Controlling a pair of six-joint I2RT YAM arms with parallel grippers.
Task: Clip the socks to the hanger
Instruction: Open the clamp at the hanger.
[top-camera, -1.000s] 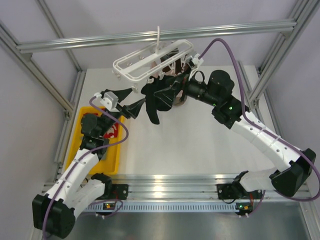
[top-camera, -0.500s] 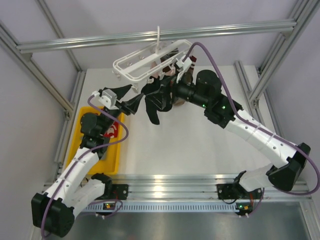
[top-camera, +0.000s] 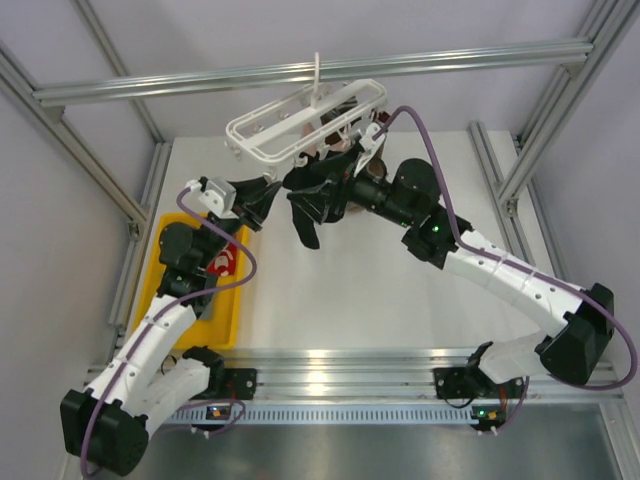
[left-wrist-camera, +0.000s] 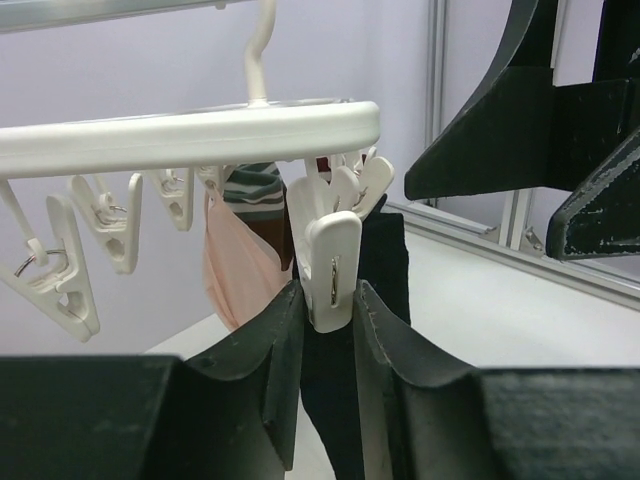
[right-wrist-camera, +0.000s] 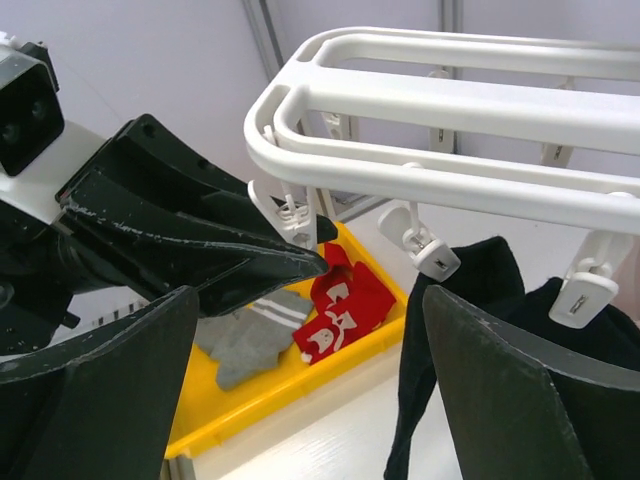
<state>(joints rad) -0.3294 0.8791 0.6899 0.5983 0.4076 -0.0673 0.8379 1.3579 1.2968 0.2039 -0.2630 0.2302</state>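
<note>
Top cam: hanger (top-camera: 305, 125) hangs by its hook from the crossbar at the back, up over the table. Both arms reach up to its near-left side. Left gripper (top-camera: 268, 200) is right under the frame edge, and right gripper (top-camera: 312, 185) is just beside it, w/ a black sock (top-camera: 305, 225) dangling off the hanger between/below them. Red sock (top-camera: 222, 262) lies in the yellow tray (top-camera: 228, 318) at the table's left edge, well apart from the hanger.

Left wrist cam: the fingers (left-wrist-camera: 270, 350) are pressed in on a white peg (left-wrist-camera: 332, 265) from both sides, so afaict it's pinched. The peg hangs from the frame's corner. Behind it is the black sock, plus a pink sock (left-wrist-camera: 235, 275) and a striped sock (left-wrist-camera: 255, 185) clipped further back.

Right wrist cam: right gripper's own fingers (right-wrist-camera: 110, 390) are spread wide w/ nothing between them. Left gripper's tips sit at the frame's corner peg. Down below, a grey sock (right-wrist-camera: 245, 340) and the red sock lie side by side in the tray, touching. Neither is on the hanger.
</note>
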